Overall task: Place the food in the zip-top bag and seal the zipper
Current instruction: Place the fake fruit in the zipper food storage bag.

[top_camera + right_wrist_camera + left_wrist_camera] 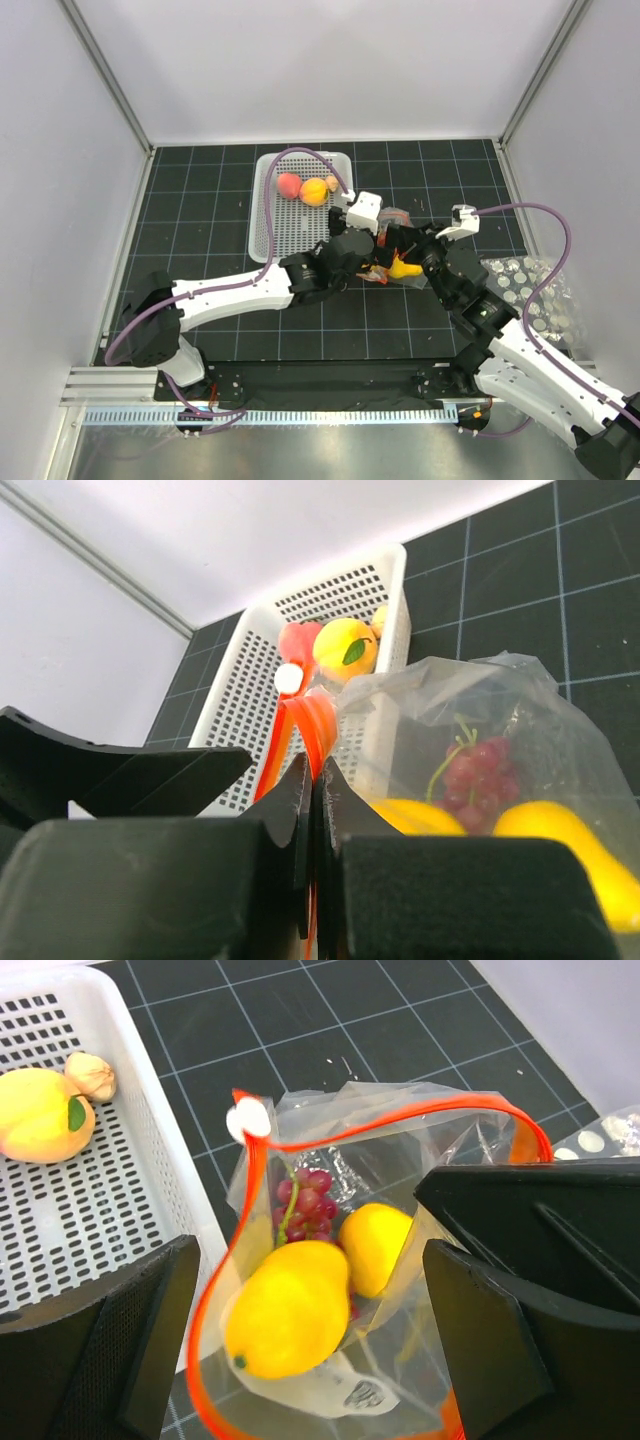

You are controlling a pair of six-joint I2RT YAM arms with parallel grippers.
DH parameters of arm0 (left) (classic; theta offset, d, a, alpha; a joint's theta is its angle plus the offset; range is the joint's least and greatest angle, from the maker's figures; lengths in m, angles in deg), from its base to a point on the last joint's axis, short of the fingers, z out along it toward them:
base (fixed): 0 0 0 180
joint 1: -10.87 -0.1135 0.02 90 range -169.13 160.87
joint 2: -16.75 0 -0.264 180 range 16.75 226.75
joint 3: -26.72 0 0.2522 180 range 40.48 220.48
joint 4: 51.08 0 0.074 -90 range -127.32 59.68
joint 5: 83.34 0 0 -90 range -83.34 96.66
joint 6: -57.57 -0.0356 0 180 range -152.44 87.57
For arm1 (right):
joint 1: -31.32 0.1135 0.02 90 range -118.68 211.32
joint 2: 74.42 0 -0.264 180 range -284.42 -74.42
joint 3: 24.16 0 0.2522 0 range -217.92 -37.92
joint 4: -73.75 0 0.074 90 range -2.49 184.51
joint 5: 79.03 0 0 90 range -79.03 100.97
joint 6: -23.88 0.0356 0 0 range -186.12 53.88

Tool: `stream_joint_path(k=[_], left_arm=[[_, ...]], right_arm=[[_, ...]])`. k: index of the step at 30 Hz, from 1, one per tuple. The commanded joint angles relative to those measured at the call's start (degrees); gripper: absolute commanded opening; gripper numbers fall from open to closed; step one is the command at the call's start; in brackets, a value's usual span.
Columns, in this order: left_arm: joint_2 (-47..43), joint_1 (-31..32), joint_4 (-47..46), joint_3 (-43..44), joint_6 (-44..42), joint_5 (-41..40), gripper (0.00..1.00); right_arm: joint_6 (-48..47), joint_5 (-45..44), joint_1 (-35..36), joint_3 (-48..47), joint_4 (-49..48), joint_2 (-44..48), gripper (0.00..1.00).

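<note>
Crinkly, glossy clear plastic: zip-top bag (pixel 440 1150) between left claw (pixel 310 1355) fingers (pixel 110 1340); smooth red-orange zipper (pixel 400 1119) strip. Smooth satin plastic pear (pixel 288 1310), glossy grapes (pixel 305 1198) inside. Matt white perforated plastic basket (pixel 90 1220) left of claw. Matt black fingers.

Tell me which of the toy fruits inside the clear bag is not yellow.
The dark red grapes: a bunch of small round berries in the zip-top bag, next to the yellow pear and the other yellow piece, both smooth.

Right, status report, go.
Left gripper open above bag. Right gripper shut on zipper. Bag unsealed: pear, yellow piece, grapes inside. Peach, orange fruit, garlic bulb in basket.
</note>
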Motion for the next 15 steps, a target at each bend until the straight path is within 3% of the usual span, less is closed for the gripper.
stream_joint_path(k=[1, 10, 15], left_arm=[[-0.2, 0.6, -2.6, 2.9, 0.3, -1.3, 0.98], [-2.8, -0.2, 1.7, 2.9, 0.4, -7.4, 0.96], [0.6, -6.0, 11.7, 6.8, 8.6, 2.0, 0.87]], right_arm=[[1.5, -1.6, 0.3, -1.8, -1.1, -1.0, 0.01], [1.0, -6.3, 0.3, -3.3, 3.0, -1.6, 0.01], [1.0, -6.7, 0.3, -3.3, 3.0, -1.8, 0.01]])
